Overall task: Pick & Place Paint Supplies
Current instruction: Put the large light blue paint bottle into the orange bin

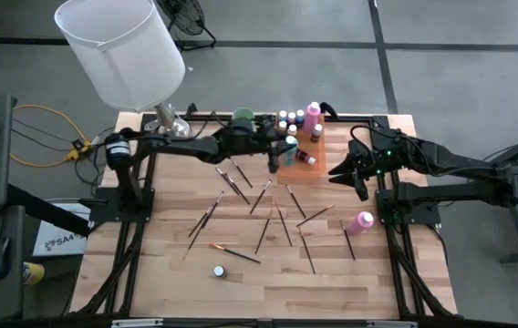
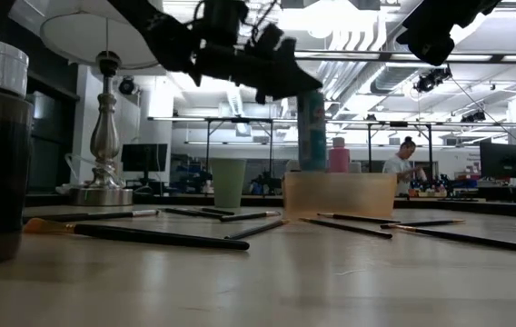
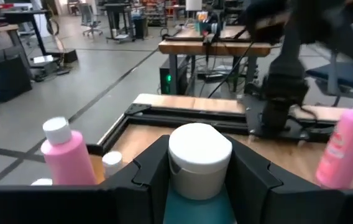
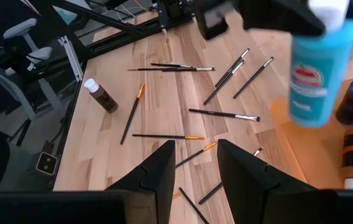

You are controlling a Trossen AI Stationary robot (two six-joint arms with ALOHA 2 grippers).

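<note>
Left gripper [image 1: 282, 151] clamped on a teal paint bottle [image 4: 321, 68], held in the air over the orange tray [image 1: 325, 162] at the desk's [image 1: 177, 292] far edge. Bottle label not readable. Right gripper [image 1: 357, 182] empty, fingers parted, above brushes [image 4: 224, 114] scattered mid-desk.

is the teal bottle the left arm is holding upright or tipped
Upright. The teal bottle hangs cap-up between the left gripper's fingers, lifted over the tray; the low view shows it vertical too.
</note>
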